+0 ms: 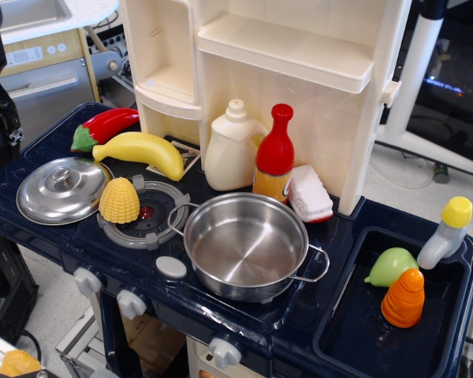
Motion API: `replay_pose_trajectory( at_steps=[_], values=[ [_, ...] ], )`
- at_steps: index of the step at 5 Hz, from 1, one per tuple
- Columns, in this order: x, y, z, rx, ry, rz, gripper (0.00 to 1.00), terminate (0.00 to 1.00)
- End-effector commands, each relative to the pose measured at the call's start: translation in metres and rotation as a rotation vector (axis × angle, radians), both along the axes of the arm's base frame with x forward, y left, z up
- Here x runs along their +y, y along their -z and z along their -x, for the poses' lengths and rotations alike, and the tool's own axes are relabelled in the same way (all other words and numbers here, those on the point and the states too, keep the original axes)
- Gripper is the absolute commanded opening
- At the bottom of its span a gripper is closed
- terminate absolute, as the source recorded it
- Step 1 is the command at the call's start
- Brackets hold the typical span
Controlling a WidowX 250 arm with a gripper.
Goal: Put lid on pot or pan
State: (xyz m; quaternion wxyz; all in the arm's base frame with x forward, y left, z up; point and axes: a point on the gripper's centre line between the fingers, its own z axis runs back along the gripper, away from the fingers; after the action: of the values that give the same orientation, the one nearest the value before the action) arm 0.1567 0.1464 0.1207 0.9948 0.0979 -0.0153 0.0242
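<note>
The shiny steel lid (61, 190) with a small centre knob lies flat on the left part of the dark blue toy stove top. The wide steel pot (247, 245) with two wire loop handles stands uncovered and empty near the middle front of the stove. The two are apart, with a yellow corn cob (119, 200) and the grey burner ring (146, 216) between them. A black gripper shows partly at the left edge of this view.
A yellow banana (144, 150) and a red pepper (104, 126) lie behind the lid. A cream bottle (231, 146), a red-topped bottle (274, 153) and a sponge-like block (308, 194) stand behind the pot. The sink (355, 331) at right holds a pear, an orange cone and a bottle.
</note>
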Motion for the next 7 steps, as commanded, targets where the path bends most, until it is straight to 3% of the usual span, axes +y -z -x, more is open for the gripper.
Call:
replay_pose_trajectory(
  at_steps=[1, 3, 6, 7],
  values=[
    [0.000, 0.000, 0.000, 0.000, 0.000, 0.000, 1.00, 0.00],
    [0.014, 0.017, -0.051, -0.067, 0.087, 0.019, 1.00, 0.00],
    [0.009, 0.052, -0.064, -0.152, 0.108, 0.088, 1.00, 0.00],
    [0.014, 0.064, -0.066, -0.154, 0.124, 0.096, 1.00, 0.00]
  ],
)
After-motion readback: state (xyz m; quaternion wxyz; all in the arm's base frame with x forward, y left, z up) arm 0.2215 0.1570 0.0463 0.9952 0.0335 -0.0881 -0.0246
